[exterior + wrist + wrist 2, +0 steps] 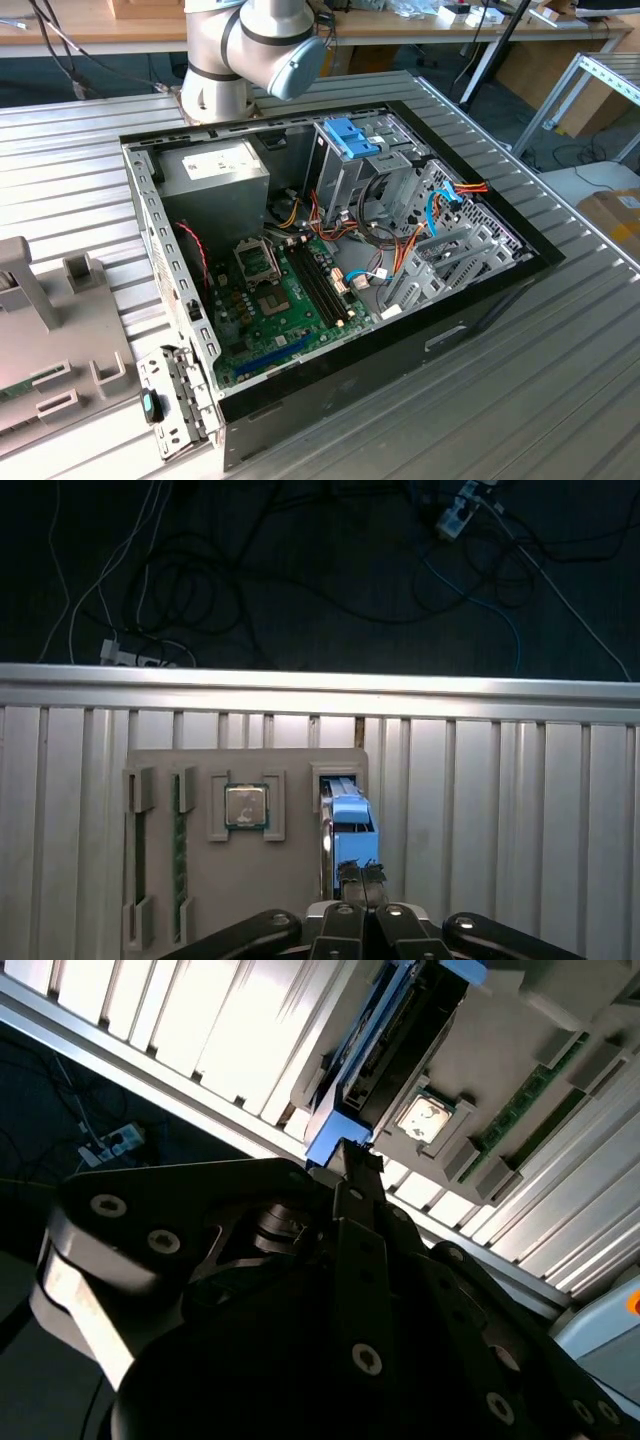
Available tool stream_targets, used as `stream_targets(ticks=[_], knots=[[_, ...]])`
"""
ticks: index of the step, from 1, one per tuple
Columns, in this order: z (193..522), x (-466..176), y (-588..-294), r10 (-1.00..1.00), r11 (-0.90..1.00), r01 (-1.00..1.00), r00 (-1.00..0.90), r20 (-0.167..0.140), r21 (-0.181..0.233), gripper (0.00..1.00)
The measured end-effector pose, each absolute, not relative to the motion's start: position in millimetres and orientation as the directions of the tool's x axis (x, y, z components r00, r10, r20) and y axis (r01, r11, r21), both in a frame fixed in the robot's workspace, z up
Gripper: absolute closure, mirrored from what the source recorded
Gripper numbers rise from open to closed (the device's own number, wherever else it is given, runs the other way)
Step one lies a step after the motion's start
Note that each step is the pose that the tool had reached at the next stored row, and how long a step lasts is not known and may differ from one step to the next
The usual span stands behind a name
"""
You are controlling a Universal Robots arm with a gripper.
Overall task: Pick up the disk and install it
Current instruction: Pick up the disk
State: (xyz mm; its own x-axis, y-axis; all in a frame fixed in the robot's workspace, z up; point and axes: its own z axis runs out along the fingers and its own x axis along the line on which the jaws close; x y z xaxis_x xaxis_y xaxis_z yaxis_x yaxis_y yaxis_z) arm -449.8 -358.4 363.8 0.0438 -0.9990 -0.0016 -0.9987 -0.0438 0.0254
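The flat grey metal disk [347, 820] with light-blue plastic rails stands edge-up in a slot of the grey plastic tray [290, 880] on the ribbed aluminium table [500, 810]. The black fingers [348, 873] look closed near its end. Pick-up stage: it calls for a grasp, then 1 straight pull clear.

Exterior view: even, diffuse light from above. The ribbed tabletop [560, 400] is bright without glare. The computer case [300, 405] holds soft shadow along its inner wall at 9 o'clock. Focus is sharp.

Second wrist view: tabletop slats are blown out white. The pincer [355, 1155] is near-black and soft.

First wrist view: the tabletop edge glares and the floor [300, 570] is dim.
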Motion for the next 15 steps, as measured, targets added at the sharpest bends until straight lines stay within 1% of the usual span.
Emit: stream_targets(ticks=[12,13,14,15], knots=[[363.7,-452.6,-358.4,-0.999,-0.046,-0.999,0.045,-0.001,0.025,0.89],[363.7,-452.8,-358.4,-0.999,-0.045,-0.999,0.045,-0.002,0.025,0.76],[363.7,-452.9,-358.4,-0.999,-0.046,-0.999,0.045,-0.001,0.025,0.76],[363.7,-453.0,-358.4,-0.999,-0.046,-0.999,0.046,-0.002,0.025,0.71]])
